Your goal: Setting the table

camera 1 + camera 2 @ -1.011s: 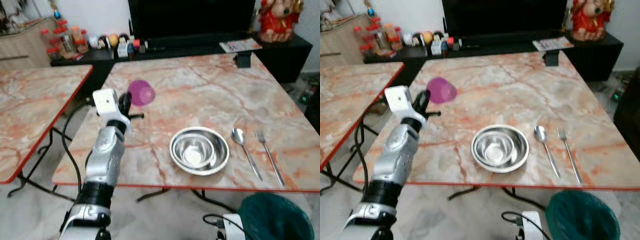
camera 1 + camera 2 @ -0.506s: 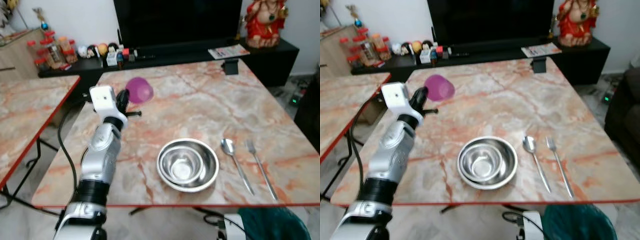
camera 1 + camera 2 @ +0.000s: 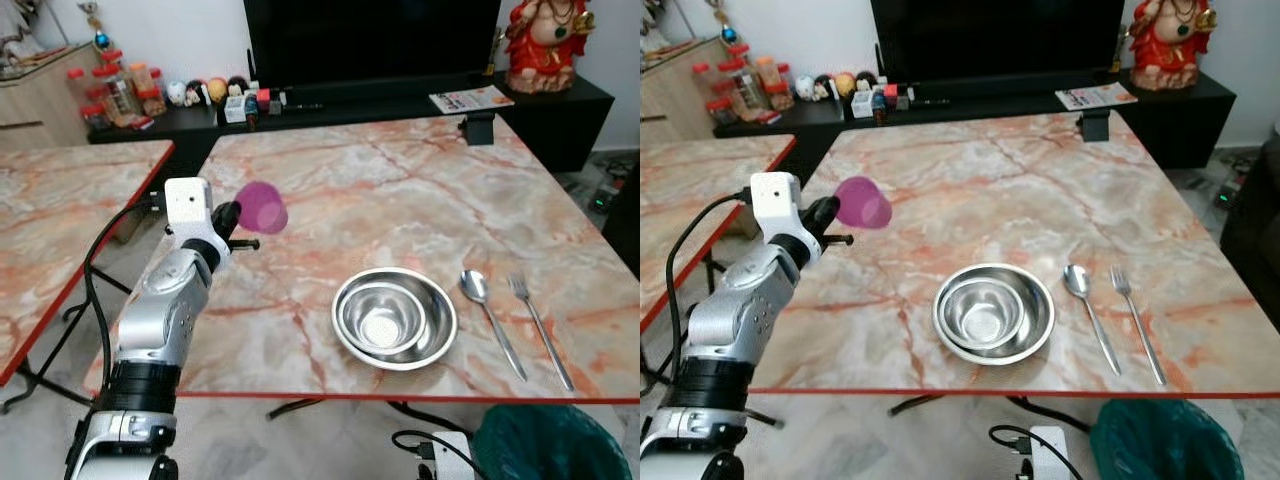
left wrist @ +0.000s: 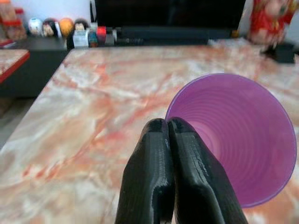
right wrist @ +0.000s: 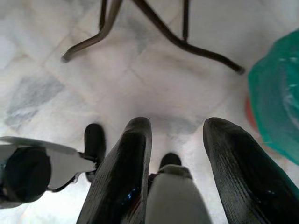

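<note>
Since 1 s ago cup (image 3: 262, 207) & left gripper (image 4: 167, 125) sit lower/nearer table's (image 3: 420, 190) left edge w/ bowl (image 3: 394, 318) well apart; fingers pinched on cup rim, held sideways—prob. light, thin plastic, squashy, so rim grip OK; right gripper (image 5: 175, 140) idle, open.

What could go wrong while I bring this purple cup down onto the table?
The left gripper pinches the purple cup by its rim only, tilted on its side, so it may slip or land lying down and roll. It hangs over the table, so an early release could drop it onto the tabletop.
</note>
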Tool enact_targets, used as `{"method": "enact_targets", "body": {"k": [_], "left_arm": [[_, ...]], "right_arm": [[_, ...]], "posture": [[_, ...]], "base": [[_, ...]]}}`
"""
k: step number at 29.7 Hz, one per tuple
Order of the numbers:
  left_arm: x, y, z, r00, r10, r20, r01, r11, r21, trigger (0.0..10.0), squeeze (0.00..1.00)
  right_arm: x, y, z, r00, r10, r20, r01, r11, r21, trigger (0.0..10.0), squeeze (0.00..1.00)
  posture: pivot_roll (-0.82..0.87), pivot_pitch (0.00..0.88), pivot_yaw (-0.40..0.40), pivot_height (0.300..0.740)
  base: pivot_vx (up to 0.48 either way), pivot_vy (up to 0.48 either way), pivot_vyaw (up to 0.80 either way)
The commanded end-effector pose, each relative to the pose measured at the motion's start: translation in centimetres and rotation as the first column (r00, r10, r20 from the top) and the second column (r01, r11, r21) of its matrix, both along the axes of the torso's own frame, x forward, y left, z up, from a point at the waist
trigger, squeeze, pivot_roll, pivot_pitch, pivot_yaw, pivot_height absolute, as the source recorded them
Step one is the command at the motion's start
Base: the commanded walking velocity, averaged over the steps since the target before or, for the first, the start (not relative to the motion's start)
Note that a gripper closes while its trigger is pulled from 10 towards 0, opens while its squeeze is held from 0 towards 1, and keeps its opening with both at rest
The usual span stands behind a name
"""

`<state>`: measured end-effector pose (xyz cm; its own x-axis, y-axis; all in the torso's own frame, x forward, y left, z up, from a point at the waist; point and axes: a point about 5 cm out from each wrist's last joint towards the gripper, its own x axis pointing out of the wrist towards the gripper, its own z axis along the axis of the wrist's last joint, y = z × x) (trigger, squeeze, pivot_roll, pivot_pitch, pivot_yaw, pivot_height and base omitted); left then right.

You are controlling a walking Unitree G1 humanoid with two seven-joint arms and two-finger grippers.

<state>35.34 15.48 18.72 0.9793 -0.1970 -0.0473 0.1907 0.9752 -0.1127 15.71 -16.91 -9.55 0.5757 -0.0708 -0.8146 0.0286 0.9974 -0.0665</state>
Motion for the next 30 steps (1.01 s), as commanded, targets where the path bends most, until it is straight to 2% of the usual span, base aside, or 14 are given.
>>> {"method": "enact_targets", "body": {"k": [1,3,4,6,8,11,16,23,30], "left_arm": [[0.4,-0.2,0.9,1.0,-0.019,-0.003,0.019,0.999,0.033,10.0,0.0],[0.6,-0.5,0.8,0.999,-0.036,-0.026,0.037,0.998,0.051,10.0,0.0],[1.0,-1.1,0.5,0.994,-0.081,-0.077,0.088,0.992,0.087,10.0,0.0],[1.4,-2.0,0.2,0.984,-0.132,-0.122,0.146,0.983,0.114,10.0,0.0],[1.6,-2.4,0.1,0.978,-0.152,-0.143,0.168,0.979,0.111,10.0,0.0],[1.9,-3.5,-0.8,0.96,-0.183,-0.214,0.219,0.963,0.157,10.0,0.0],[2.1,-4.3,-1.4,0.941,-0.209,-0.267,0.265,0.944,0.196,10.0,0.0],[2.1,-3.8,-1.0,0.935,-0.201,-0.291,0.274,0.932,0.238,10.0,0.0],[1.9,-3.0,-0.6,0.932,-0.199,-0.302,0.276,0.931,0.24,10.0,0.0]], "right_arm": [[0.0,0.1,0.0,1.0,-0.015,0.003,0.015,1.0,0.005,10.0,0.0],[0.0,0.2,0.0,1.0,-0.016,0.003,0.016,1.0,0.006,10.0,0.0],[0.0,0.3,0.0,1.0,-0.02,0.005,0.019,1.0,0.009,10.0,0.0],[0.0,0.4,0.0,1.0,-0.026,0.005,0.026,1.0,0.012,10.0,0.0],[0.0,0.4,0.0,1.0,-0.03,0.004,0.03,0.999,0.013,10.0,0.0],[0.0,0.5,0.0,0.999,-0.035,0.005,0.035,0.999,0.016,10.0,0.0],[0.0,0.5,0.0,0.999,-0.047,0.007,0.047,0.999,0.018,10.0,0.0],[-0.2,0.5,-0.1,0.999,-0.054,0.003,0.054,0.998,0.02,10.0,0.0],[-0.2,0.5,-0.1,0.999,-0.054,0.001,0.054,0.998,0.021,10.0,0.0]], "posture": [[0.04,0.0,0.124,0.74],[0.04,0.0,0.126,0.74],[0.04,0.0,0.132,0.74],[0.03,0.0,0.139,0.74],[0.03,0.0,0.141,0.74],[0.02,0.0,0.148,0.74],[0.02,0.0,0.152,0.74],[0.03,0.0,0.154,0.74],[0.04,0.0,0.156,0.74]], "base": [[0.0,0.0,0.0],[0.0,0.0,0.0],[0.0,0.0,0.0],[0.0,0.0,0.0],[0.0,0.0,0.0],[0.0,0.0,0.0],[0.0,0.0,0.0],[0.0,0.0,0.0],[0.0,0.0,0.0]]}}
